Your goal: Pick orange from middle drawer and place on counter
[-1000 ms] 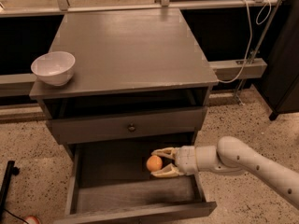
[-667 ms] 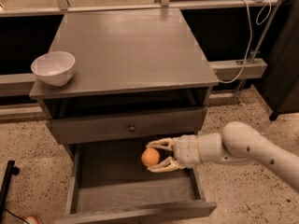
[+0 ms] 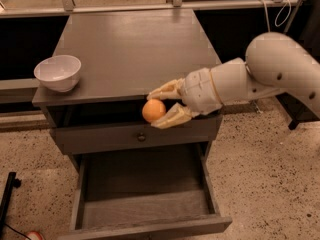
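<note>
Now | gripper (image 3: 152,110) pinching orange (image 3: 153,111) | at counter (image 3: 130,49) front edge | above open middle drawer (image 3: 145,211)

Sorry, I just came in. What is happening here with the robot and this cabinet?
The robot arm's pincer holds the orange between its two fingers, in the air just in front of the counter's front edge. Below it, the middle drawer stands pulled open. The orange is not yet set on the counter, where a white bowl sits at the left.
</note>
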Robot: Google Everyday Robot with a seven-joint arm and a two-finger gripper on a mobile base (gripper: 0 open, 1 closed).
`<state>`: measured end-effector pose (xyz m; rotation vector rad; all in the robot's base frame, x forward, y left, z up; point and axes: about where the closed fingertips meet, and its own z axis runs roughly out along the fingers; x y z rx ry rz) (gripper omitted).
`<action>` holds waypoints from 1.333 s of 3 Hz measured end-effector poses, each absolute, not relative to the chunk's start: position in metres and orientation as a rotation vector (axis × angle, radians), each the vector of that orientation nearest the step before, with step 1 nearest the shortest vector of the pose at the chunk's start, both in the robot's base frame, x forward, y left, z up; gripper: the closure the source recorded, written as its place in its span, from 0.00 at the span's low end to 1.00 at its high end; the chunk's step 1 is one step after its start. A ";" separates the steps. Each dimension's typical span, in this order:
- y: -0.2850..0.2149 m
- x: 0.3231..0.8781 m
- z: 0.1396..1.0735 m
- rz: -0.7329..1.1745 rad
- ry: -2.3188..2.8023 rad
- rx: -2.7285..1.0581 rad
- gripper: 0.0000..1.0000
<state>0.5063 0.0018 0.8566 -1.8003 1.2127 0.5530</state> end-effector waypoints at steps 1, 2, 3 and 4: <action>0.000 0.551 0.896 0.630 1.289 -1.716 1.00; -0.019 0.614 0.914 0.675 1.379 -1.523 1.00; -0.038 0.671 0.906 0.674 1.488 -1.332 1.00; -0.054 0.718 0.879 0.654 1.635 -1.167 0.96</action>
